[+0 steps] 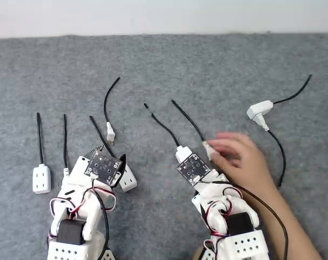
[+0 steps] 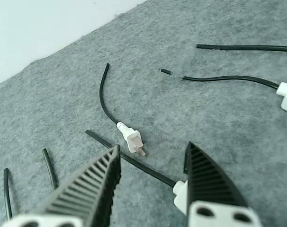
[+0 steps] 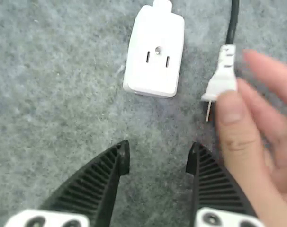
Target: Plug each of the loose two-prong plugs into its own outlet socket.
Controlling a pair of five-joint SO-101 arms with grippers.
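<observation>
Plug (image 3: 222, 75) just beside socket (image 3: 154, 52)

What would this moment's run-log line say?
left gripper open, loose plug just ahead | right gripper open, outlet socket ahead | person's hand touching second plug beside that socket

Grey, seemingly felt mat (image 1: 218, 59) throughout; plain pale wall (image 1: 164, 16) along far edge.

Bright, even, diffuse light throughout, with only faint, soft shadows under objects.
</observation>
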